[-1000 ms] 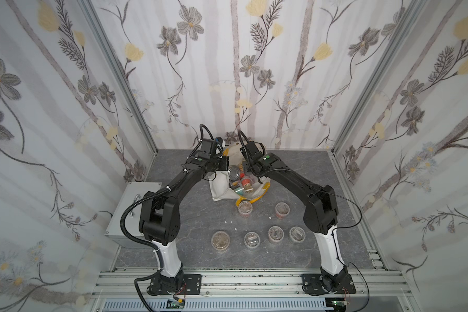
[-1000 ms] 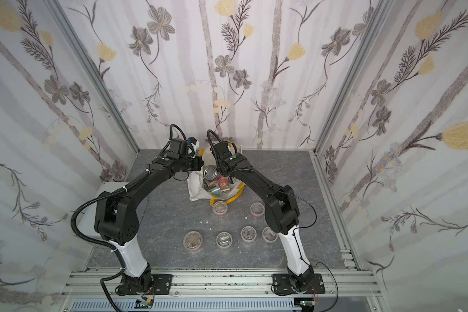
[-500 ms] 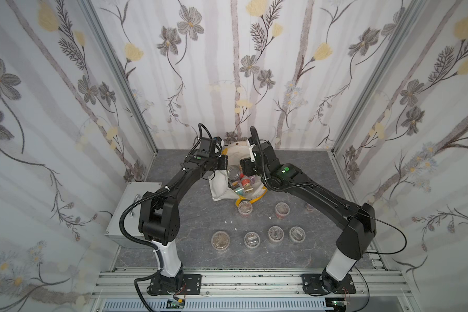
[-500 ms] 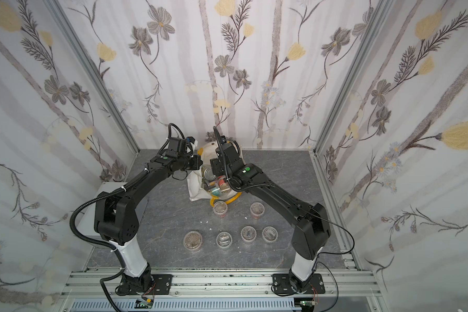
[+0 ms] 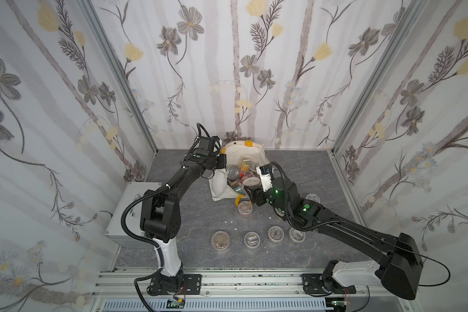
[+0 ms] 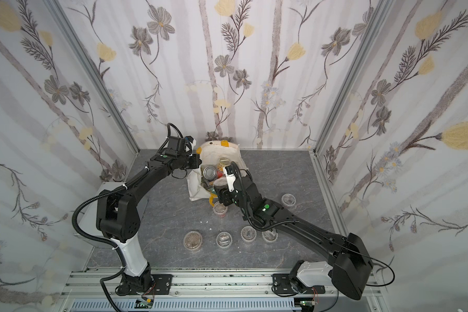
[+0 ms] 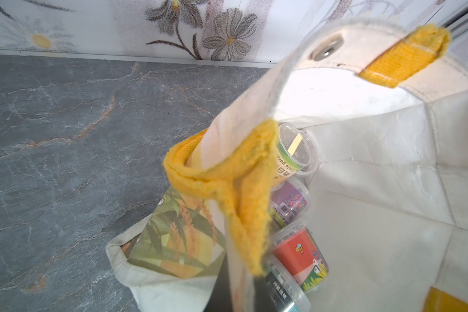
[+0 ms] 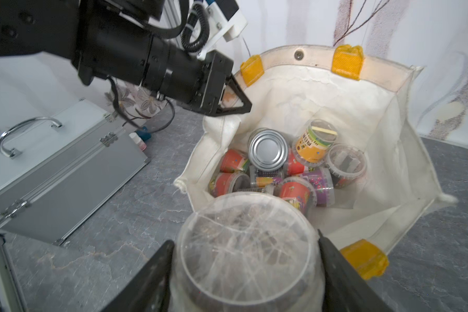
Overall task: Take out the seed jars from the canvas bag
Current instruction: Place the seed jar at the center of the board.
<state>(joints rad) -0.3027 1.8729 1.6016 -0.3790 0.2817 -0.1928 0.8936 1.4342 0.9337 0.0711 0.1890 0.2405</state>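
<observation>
Holding a seed jar (image 8: 247, 243) across its smooth, stiff, probably light sides at the canvas bag's (image 8: 389, 140) mouth, the right gripper (image 8: 246, 259) stands wide; the left gripper (image 8: 239, 106) pinches the soft rim.

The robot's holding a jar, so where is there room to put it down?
Bare table between the jar row and the front rail, and left of the row toward the box. Crowded at the bag mouth, beside a loose jar.
</observation>
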